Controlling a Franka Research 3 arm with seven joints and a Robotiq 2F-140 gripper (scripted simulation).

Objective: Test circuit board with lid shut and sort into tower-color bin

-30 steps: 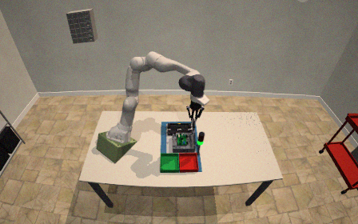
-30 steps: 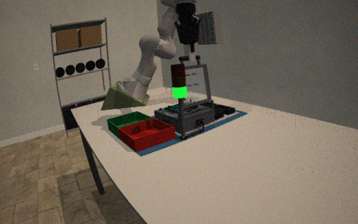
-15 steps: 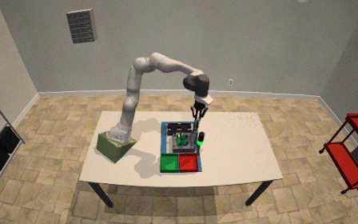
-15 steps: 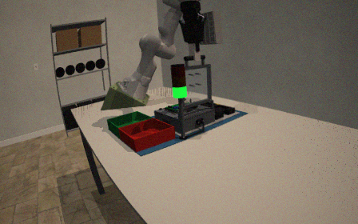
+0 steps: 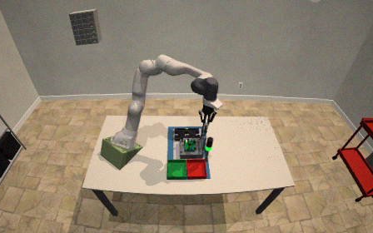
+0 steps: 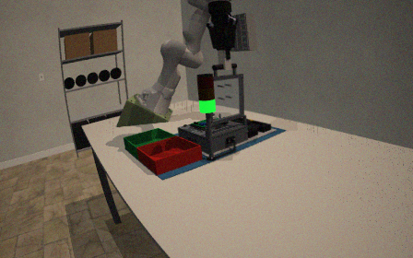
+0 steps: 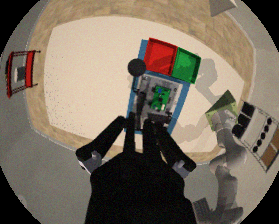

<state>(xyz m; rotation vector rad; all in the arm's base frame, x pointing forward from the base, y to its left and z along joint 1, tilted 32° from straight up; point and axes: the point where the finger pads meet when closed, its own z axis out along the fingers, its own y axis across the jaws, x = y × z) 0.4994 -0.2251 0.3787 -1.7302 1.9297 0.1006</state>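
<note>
The tester (image 5: 191,152) stands on the blue mat with its lid (image 6: 229,94) swung up and standing upright. The green circuit board (image 5: 191,146) lies on the tester's plate and also shows in the wrist view (image 7: 159,99). My gripper (image 6: 222,64) is above the tester, at the lid's top edge, shut on the lid's handle (image 6: 225,69); it also shows in the top view (image 5: 205,121). The signal tower (image 6: 206,103) beside the tester shows green. The green bin (image 5: 176,169) and the red bin (image 5: 196,168) stand side by side in front of the tester, both empty.
The black tray (image 5: 186,133) lies behind the tester on the blue mat (image 6: 259,138). The arm's green base block (image 5: 121,151) stands at the table's left. A shelf unit (image 6: 93,78) stands beyond the table.
</note>
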